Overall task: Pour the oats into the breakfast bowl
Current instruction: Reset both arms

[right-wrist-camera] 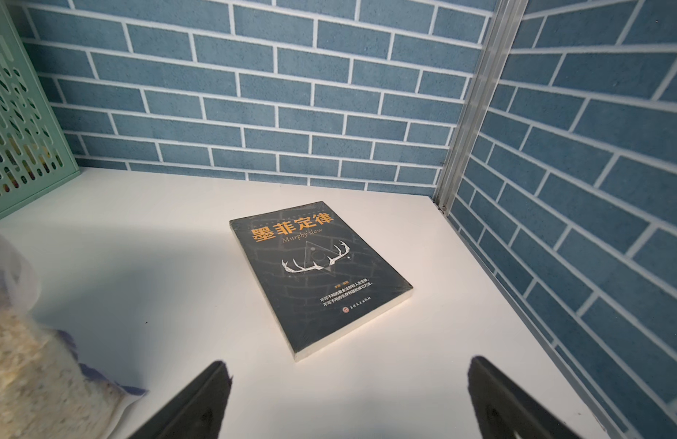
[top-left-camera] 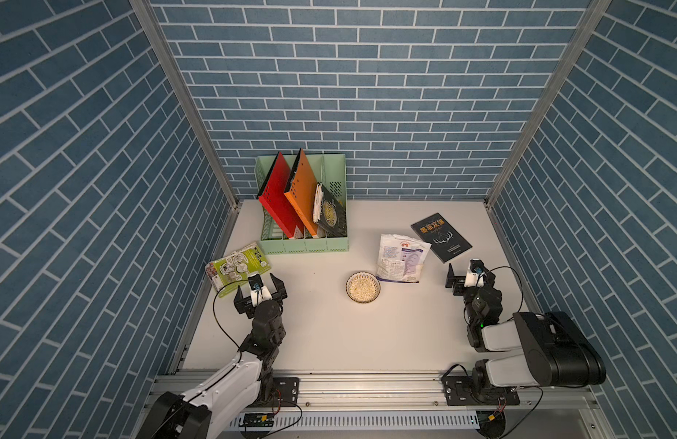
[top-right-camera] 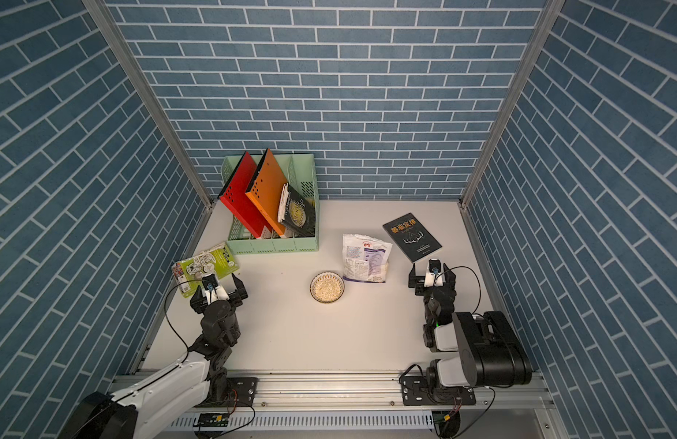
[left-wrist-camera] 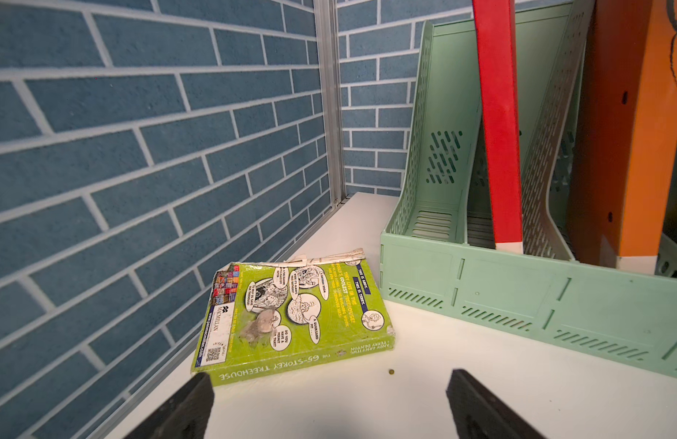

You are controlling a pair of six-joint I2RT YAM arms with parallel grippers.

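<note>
Blue brick walls ring the tabletop [top-left-camera: 329,342]; oats [top-left-camera: 363,289] fill the breakfast bowl [top-left-camera: 347,287], pouch [top-left-camera: 402,258] just beside it. Left claw [top-left-camera: 258,287] and right claw [top-left-camera: 469,276] gape empty: pouring looks done, only retreat remains.

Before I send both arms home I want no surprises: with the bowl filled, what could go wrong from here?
1. The oats cover the breakfast bowl almost to its rim; a nudge might scatter them.
2. The pouch, oats inside, rests right beside the bowl; the open right gripper is close and could clip it in passing.
3. The open left gripper is near the green book and may catch it.
</note>
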